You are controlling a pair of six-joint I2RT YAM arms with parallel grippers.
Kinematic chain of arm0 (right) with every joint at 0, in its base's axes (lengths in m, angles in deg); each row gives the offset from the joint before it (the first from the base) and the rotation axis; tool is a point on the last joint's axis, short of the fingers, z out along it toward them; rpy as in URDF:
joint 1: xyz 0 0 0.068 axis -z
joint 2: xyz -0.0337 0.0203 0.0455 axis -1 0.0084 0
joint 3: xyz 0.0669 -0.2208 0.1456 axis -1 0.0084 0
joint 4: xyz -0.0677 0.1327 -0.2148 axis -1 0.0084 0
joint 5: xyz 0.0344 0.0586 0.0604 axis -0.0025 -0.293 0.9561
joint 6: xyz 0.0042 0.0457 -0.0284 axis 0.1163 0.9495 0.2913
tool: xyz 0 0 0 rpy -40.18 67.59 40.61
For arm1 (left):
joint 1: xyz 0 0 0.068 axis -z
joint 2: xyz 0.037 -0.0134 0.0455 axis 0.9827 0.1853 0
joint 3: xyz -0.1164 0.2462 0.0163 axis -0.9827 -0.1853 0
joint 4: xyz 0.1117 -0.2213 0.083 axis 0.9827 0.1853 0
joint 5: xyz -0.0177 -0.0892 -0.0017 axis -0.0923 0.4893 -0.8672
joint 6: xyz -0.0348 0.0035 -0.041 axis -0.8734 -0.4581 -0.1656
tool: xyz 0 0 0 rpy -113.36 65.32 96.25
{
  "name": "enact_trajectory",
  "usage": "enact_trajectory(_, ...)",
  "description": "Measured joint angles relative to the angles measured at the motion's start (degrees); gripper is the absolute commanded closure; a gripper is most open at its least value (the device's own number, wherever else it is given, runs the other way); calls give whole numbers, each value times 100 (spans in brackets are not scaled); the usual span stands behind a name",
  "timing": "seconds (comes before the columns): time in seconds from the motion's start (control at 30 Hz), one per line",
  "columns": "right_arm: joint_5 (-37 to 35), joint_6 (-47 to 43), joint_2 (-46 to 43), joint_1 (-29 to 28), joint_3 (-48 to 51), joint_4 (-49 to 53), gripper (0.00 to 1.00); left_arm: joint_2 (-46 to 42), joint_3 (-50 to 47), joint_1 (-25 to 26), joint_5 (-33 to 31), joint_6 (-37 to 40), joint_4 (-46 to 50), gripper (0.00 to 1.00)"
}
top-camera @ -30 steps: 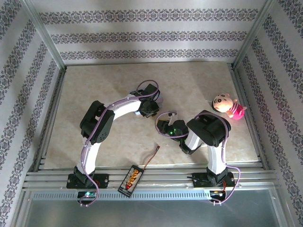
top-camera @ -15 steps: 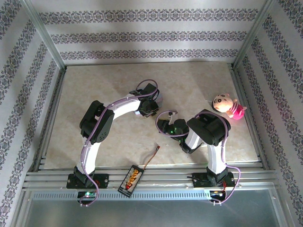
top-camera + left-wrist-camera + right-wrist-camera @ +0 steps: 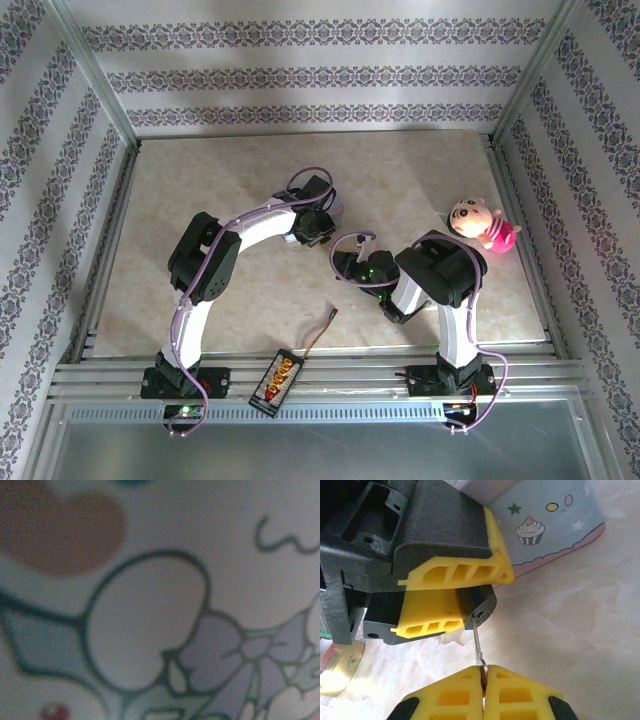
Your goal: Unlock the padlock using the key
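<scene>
Both closed: left gripper [image 3: 485, 594] on padlock [image 3: 479, 604], right gripper [image 3: 484, 674] on key [image 3: 477, 641], tip at keyhole [image 3: 481, 615]; twist along blade axis, no bending.

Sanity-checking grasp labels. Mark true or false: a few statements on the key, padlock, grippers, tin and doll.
1. The right gripper is shut on the key. True.
2. The padlock lies loose on the table. False: the left gripper clamps it between its fingers.
3. The key reaches the padlock's keyhole. True.
4. The doll sits beside the left arm's base. False: it lies far to the right.
5. The tin is plain red. False: it is pale blue with a cupcake print.
</scene>
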Motion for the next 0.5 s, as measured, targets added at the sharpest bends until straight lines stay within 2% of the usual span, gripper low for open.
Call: enact_trajectory(0.5,76,516,-391,203,-92,756,100,170,426,-4,203,-343,332,94)
